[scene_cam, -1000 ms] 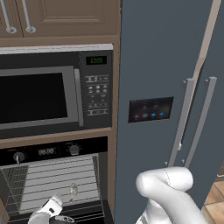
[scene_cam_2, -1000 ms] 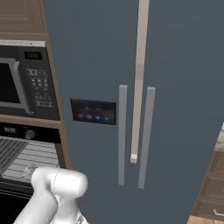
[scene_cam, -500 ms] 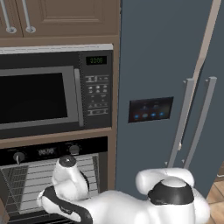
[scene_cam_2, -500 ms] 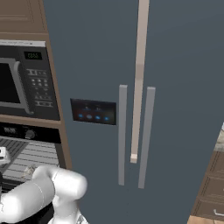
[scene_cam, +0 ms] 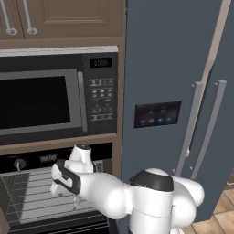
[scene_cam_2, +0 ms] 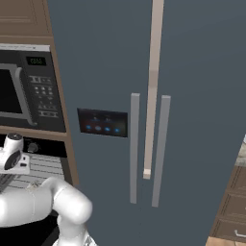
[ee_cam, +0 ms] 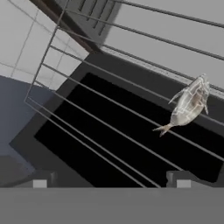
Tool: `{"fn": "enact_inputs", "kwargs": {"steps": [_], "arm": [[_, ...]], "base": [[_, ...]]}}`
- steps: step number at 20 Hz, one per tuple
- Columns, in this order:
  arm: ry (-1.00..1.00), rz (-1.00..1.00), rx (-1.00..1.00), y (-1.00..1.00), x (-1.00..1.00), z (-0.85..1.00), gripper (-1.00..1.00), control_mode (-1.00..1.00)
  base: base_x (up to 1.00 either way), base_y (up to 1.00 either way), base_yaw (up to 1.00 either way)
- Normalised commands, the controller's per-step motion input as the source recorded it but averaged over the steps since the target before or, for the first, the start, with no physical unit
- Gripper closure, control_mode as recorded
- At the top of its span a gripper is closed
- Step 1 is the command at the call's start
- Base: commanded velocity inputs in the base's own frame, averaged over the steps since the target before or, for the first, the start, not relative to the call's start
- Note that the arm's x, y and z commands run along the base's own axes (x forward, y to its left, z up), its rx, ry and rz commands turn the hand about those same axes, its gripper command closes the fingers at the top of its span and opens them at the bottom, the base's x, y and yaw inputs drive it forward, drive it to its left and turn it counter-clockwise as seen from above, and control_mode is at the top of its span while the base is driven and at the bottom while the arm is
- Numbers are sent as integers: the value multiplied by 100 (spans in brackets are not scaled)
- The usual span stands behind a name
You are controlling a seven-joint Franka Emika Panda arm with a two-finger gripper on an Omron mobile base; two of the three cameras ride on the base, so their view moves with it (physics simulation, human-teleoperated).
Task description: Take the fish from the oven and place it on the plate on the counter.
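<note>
The gripper [ee_cam: 111, 180] has its jaws wide apart and holds nothing, with the fish [ee_cam: 189, 105] on the oven [scene_cam: 27, 197] rack at two o'clock.

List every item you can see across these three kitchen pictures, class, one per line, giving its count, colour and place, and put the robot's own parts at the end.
oven: one, black, door open, below the microwave, grey interior.
oven rack: one, thin silver wires, inside the oven.
fish: one, pale silvery grey, lying on the oven rack.
microwave: one, silver frame with dark door and keypad, above the oven.
fridge: one, slate blue with two grey bar handles, right of the oven.
fridge panel: one, dark with small blue lights, on the fridge door.
upper cabinets: brown wood, above the microwave.
drawers: brown wood, lower right of the fridge.
arm: one, white with dark joints, reaching toward the oven.
end effector: one, dark fingertips, open, short of the fish.
</note>
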Motion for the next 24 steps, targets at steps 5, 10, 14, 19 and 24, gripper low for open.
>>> {"fn": "enact_inputs", "kwargs": {"steps": [5, 10, 14, 19, 24], "arm": [[2, -36, -7, 0, 18, -56, -100, -100], [0, -33, -8, 0, 0, -70, -100, -100], [0, -21, -7, 0, 17, -50, -100, -100], [0, -16, -6, 0, 48, -34, -100, -100], [0, -14, -5, 0, 56, -47, -100, -100]], "base": [[0, 0, 0], [0, 0, 0], [0, 0, 0], [0, 0, 0], [0, 0, 0]]}}
